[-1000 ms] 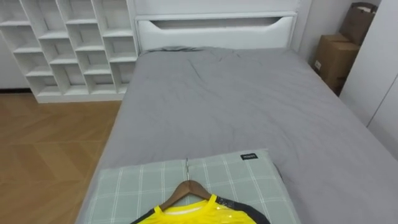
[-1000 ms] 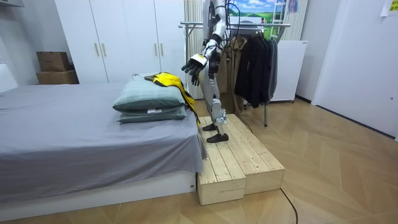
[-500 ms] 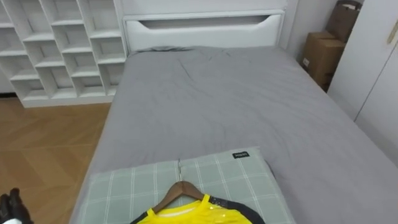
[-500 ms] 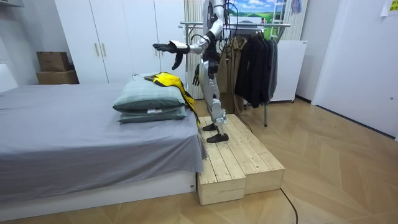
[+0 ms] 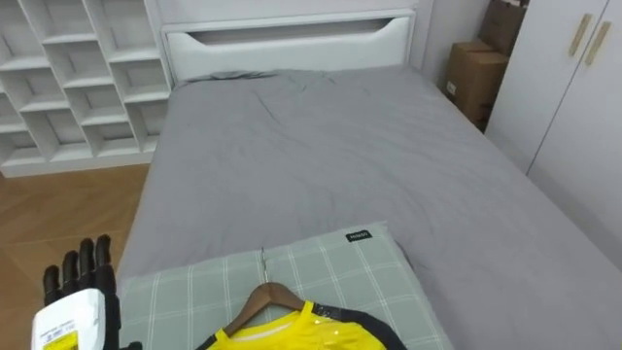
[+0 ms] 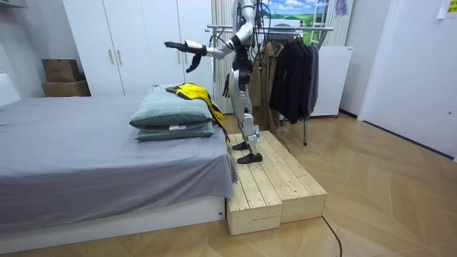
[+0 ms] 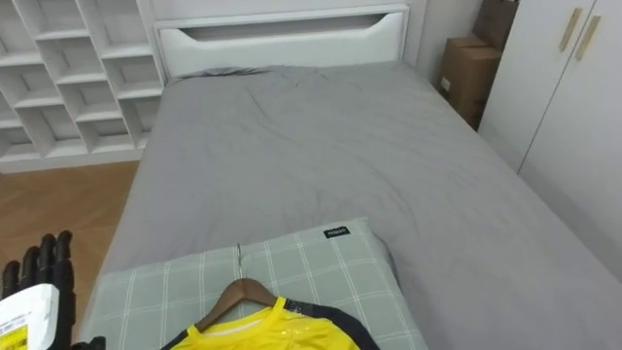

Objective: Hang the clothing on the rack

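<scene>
L hand [image 5: 70, 313] straight-fingered, empty; R hand [image 6: 226, 87] unclear; shirt [image 5: 292, 338] on hanger [image 5: 260, 295]; pillow tag [image 5: 360, 235] unreadable.

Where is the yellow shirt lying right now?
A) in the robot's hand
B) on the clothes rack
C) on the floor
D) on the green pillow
D: the shirt, on its hanger, lies on the pillow on the bed; the left hand is open and apart from it.
</scene>
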Robot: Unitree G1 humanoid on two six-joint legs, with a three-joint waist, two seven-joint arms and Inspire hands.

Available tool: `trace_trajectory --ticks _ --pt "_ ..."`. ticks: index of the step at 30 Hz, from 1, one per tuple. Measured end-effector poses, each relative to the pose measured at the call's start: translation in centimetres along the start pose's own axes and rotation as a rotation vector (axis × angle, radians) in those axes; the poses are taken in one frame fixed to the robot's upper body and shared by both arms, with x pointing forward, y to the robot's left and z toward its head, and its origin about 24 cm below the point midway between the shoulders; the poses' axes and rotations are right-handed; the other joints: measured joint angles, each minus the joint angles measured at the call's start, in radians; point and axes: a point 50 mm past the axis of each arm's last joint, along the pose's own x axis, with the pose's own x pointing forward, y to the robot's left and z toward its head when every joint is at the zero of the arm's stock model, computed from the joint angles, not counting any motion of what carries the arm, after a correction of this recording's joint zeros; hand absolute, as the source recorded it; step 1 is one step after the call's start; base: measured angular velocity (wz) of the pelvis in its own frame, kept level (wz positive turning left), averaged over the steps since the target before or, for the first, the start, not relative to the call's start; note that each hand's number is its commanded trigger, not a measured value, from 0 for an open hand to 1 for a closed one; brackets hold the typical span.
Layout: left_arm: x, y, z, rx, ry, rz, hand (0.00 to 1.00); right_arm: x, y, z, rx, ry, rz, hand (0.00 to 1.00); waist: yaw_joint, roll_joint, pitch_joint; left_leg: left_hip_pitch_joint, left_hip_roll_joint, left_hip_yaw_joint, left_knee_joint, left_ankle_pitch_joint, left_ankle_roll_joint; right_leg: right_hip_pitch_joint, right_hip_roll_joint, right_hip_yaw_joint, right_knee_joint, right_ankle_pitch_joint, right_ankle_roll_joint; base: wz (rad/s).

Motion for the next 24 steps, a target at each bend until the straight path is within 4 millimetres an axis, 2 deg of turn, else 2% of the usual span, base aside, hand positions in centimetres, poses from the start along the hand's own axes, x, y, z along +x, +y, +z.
trace_trajectory --ticks 8,15,24 --pt "0.2 -0.3 1.2 -0.028 -0.037 -0.017 0.0 0.0 0.0 0.1 -0.003 -0.001 0.001 0.0 -0.013 -0.003 -0.0009 0.0 0.001 0.0 -0.001 0.0 0.0 -0.007 0.001 0.0 0.012 0.0 0.0 0.0" --pt "1.8 0.4 2.9 -0.061 -0.084 0.011 0.0 0.0 0.1 0.0 -0.002 0.005 0.002 0.0 -0.012 -0.008 -0.0021 0.001 0.002 0.002 -0.001 0.0 0.0 -0.01 0.001 0.003 0.017 0.001 0.001 0.0" --pt "2.4 0.6 3.3 -0.089 -0.083 0.006 0.0 0.0 0.0 -0.1 0.019 0.008 -0.002 0.0 -0.011 -0.002 -0.0012 0.008 0.003 0.021 -0.001 0.0 0.0 -0.01 0.004 0.022 0.017 0.001 0.001 -0.06"
